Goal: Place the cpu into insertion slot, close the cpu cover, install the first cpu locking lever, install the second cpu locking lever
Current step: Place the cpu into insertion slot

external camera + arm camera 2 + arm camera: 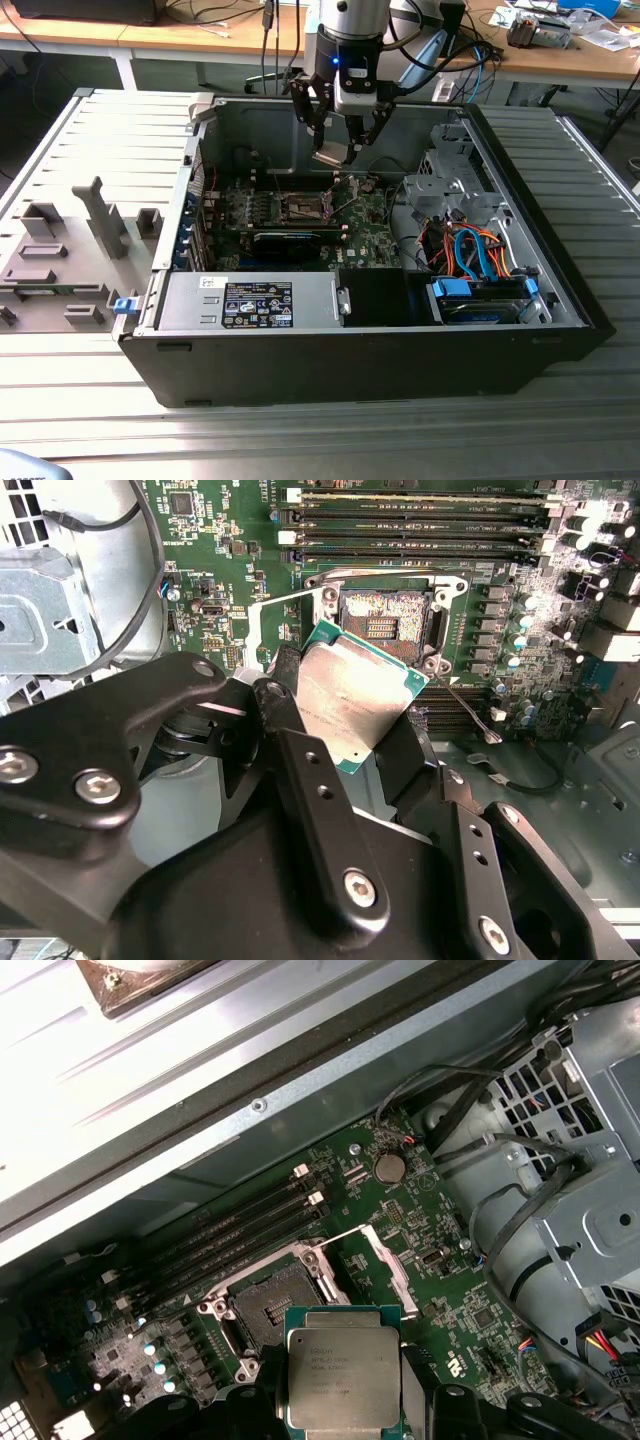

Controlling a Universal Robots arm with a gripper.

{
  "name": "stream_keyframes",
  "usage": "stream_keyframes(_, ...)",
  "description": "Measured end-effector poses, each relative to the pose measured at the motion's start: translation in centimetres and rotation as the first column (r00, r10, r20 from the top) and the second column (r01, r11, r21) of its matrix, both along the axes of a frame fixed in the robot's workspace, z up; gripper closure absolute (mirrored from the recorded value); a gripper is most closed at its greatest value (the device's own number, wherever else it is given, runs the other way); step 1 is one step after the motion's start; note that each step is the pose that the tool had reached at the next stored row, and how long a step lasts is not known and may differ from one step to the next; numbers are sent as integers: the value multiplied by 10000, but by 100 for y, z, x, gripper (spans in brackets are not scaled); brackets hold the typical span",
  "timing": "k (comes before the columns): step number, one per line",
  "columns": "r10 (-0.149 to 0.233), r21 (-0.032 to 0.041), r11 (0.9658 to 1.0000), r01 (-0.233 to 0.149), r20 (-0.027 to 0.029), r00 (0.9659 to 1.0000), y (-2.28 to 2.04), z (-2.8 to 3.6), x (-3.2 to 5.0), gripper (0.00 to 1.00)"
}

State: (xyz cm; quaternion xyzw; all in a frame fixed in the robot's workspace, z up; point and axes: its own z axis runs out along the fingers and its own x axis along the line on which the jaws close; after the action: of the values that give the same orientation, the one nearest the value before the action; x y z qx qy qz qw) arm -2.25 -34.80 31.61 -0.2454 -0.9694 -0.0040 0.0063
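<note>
My gripper (340, 150) hangs inside the open computer case, shut on the cpu (331, 156), a thin pale silver square plate held by two opposite edges. It is a little above and toward the exterior view's right of the insertion slot (303, 207). Both wrist views show the cpu (350, 695) (342, 1380) between the black fingers (290, 720), tilted, with the insertion slot (386, 620) (268, 1310) bare beyond it. The cpu cover (385, 1260) stands raised open beside the slot.
A grey labelled box (260, 300) lies along the case's front wall, with a long black card (285, 240) behind it. A metal drive cage (455, 180) and orange and blue cables (480, 250) are on the exterior view's right. Memory slots (420, 520) run beside the socket.
</note>
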Motion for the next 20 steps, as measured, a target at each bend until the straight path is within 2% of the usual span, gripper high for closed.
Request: stream_keyframes(20,-128,0,9999,128,0,9999,0,-5,0,45)
